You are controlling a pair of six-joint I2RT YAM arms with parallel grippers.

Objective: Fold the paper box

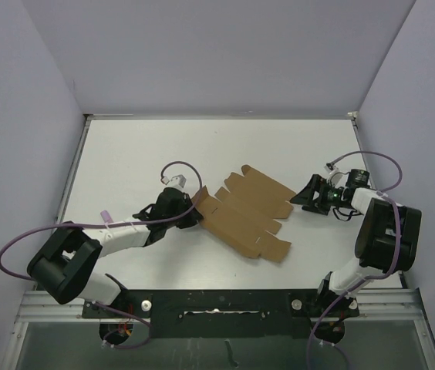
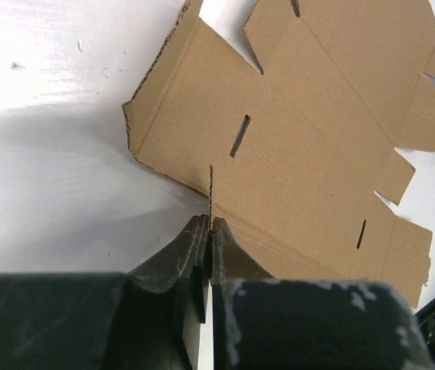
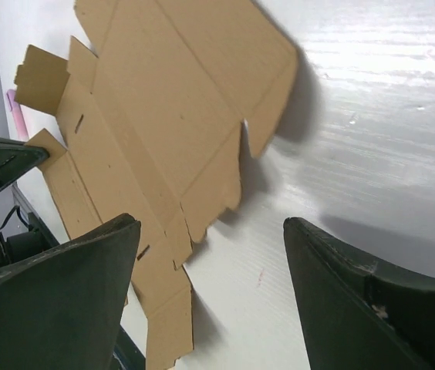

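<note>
Flat brown cardboard paper box (image 1: 244, 216), unfolded, lies mid white surface (image 1: 140, 154); left gripper (image 1: 194, 208) at its 9 o'clock edge, jaws closed on a flap; right gripper (image 1: 295, 201) at 3 o'clock, jaws open, not touching

Robot test cell in a lab, not a lived-in room.
A bare white surface (image 1: 125, 154) is boxed in by plain lavender panels (image 1: 17, 116) at 9, 12 and 3 o'clock. At 6 o'clock a left arm (image 1: 117, 235) and a right arm (image 1: 383, 235) are bolted to an aluminium rail (image 1: 40, 308), trailing loose purple cables (image 1: 177, 163). A flat cardboard paper box (image 1: 241, 216) lies at the centre as the work piece.
</note>
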